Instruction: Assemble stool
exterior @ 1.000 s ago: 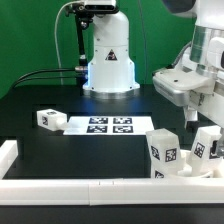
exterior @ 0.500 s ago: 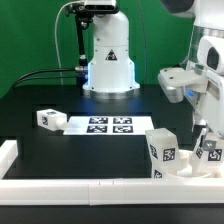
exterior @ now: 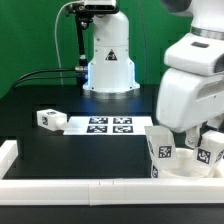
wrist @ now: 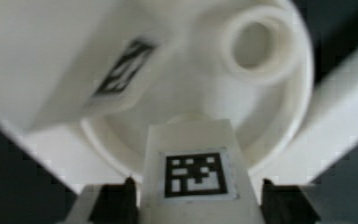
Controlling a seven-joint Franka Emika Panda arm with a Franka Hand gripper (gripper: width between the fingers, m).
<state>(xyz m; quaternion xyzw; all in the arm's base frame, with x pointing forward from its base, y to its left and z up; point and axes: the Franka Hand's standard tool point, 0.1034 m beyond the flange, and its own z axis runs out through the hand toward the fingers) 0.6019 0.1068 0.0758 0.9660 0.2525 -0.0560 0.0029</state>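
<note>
Leg-fitting step, by judgement, with most of the build left to do. Arm low over the stool seat, at the exterior view's right front corner of the black worktop, near the front border rail.

Between the gripper fingers: a tagged leg, with the seat's round face and one open socket just beyond. Set narrow, one finger at each flank — cannot tell whether truly clamped or just clear.

In the exterior view, a left leg and a right leg standing in the seat's sockets; unclear which, if either, sits in the gripper. A stray leg beside the marker board, well apart from the seat.

Next, probably: open the fingers, leaving the leg in its socket.
</note>
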